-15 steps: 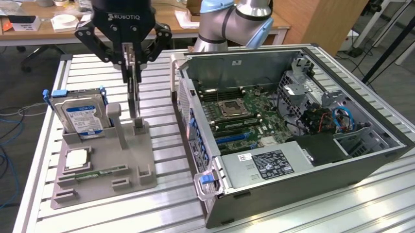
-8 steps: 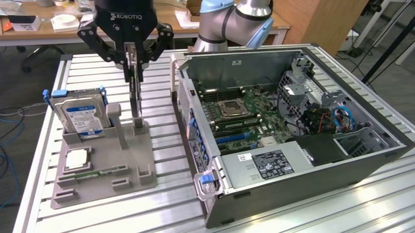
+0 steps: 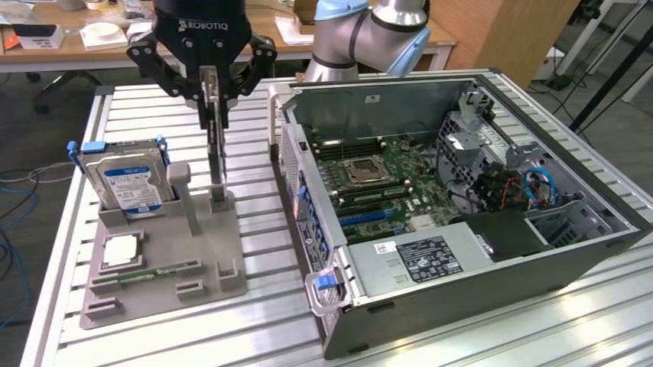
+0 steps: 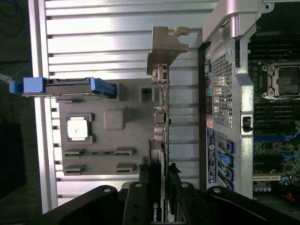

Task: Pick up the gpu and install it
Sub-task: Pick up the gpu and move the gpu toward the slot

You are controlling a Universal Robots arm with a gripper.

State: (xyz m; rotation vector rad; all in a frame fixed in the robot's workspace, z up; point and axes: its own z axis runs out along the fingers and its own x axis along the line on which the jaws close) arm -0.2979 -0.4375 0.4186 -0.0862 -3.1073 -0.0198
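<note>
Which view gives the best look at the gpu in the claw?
The wrist view: the gpu runs lengthwise from its silver bracket to the claw, which is shut on it. The exterior view shows the card as a thin edge-on strip below the claw, reaching the gray holder.

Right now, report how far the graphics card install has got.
Done: the tool is shut on the graphics card, which stands upright at the grey rack. In hand: that card; whether it is clear of its slot I cannot tell. Left: it is not yet in the open computer case.
</note>
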